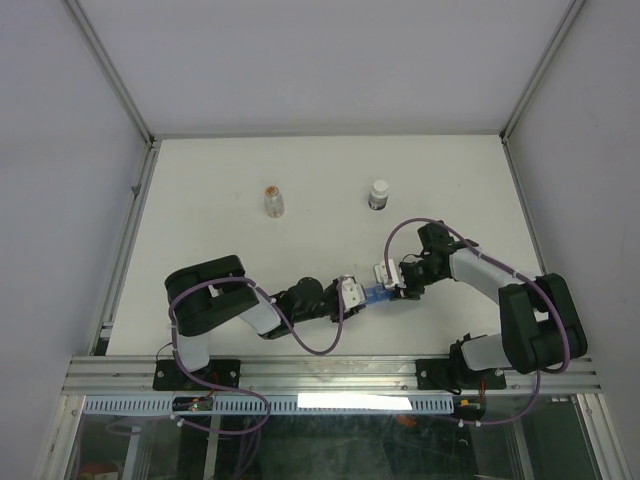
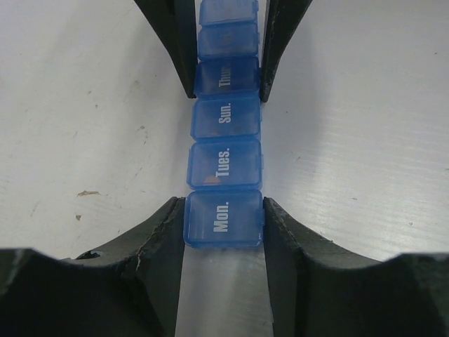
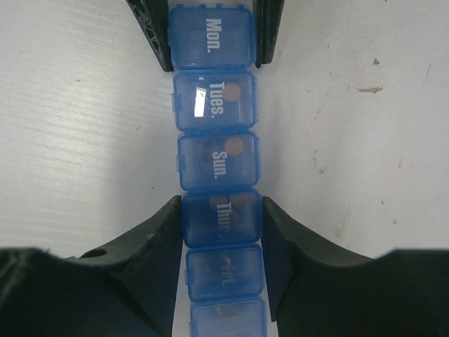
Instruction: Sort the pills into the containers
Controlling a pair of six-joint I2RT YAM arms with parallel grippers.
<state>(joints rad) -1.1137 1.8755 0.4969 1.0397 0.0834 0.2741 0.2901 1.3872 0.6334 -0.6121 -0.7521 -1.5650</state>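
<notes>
The blue containers strip point(image 1: 376, 294) lies on the white table point(image 1: 300, 170), near its front centre, held at two places. The left gripper point(image 2: 223, 219) is clamped on the "Mon." compartment. The right gripper point(image 3: 222, 219) is clamped on the "Thur." compartment, with brownish round pills point(image 3: 234, 93) visible under the "Tues." and "Sun." lids.

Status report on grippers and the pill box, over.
Both clamped on pill strip: left gripper at Mon., right gripper at Thur. Strip on table, lids shut. Nothing blocking: vial and white bottle far back.
</notes>
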